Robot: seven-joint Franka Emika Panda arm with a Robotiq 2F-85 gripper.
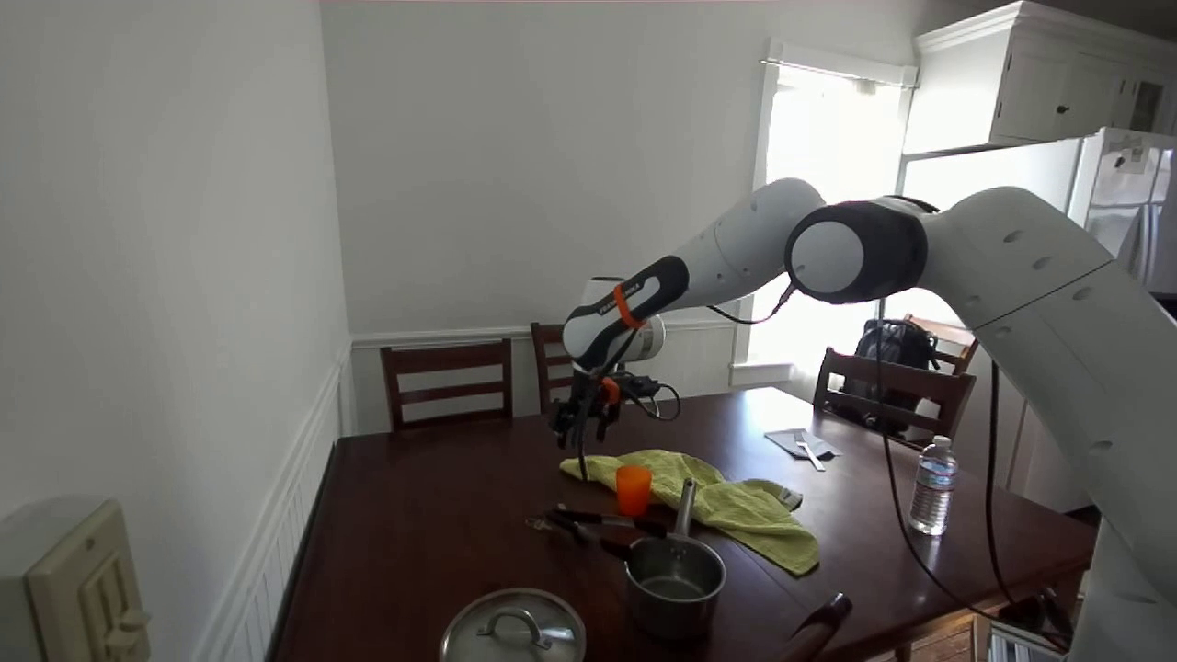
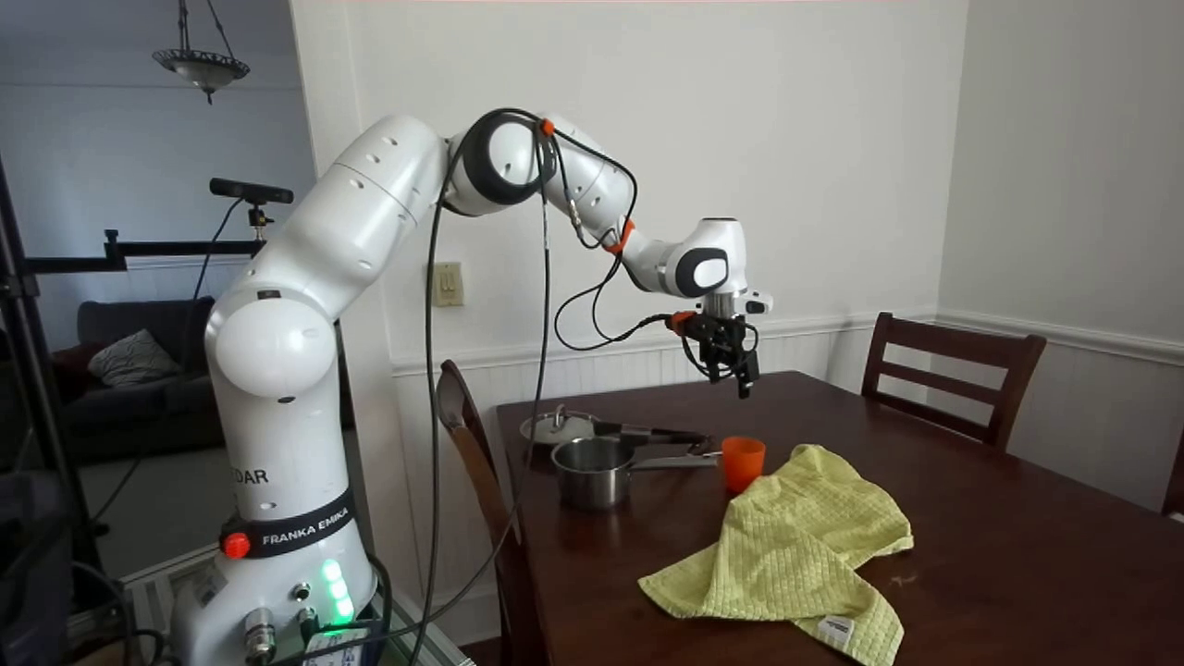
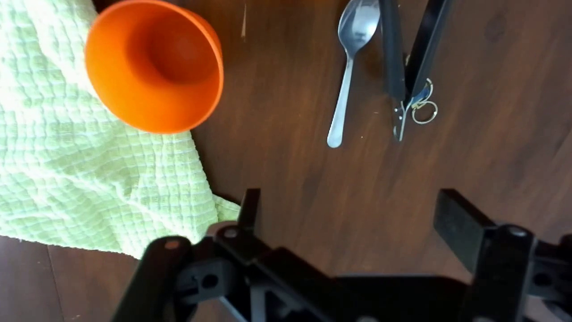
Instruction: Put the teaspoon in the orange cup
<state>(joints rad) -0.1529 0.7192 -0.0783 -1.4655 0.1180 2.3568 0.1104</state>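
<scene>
Bright orange fills the upper left of my wrist view: the orange cup (image 3: 154,67), upright, its mouth facing my camera. It overlaps the yellow-green cloth (image 3: 107,179) as I see it; whether its base rests on the fabric I can't tell. Across a strip of dark wooden surface (image 3: 277,112) lies the teaspoon (image 3: 346,76), outside the cup, its handle end toward the pincer (image 3: 351,214) and its bowl close beside a black-handled tool (image 3: 394,62) that forms a narrow V. I have that pincer spread wide, wood grain showing between its fingers (image 3: 460,228). In both exterior views it hangs over the surface at the end of the bent white arm (image 2: 384,176). The grey metal pot (image 2: 592,486) stands near the cup, its long handle reaching that way. In an exterior view a lid (image 1: 510,634) lies just beside the pot, and a water bottle (image 1: 933,487) stands well apart from both.
</scene>
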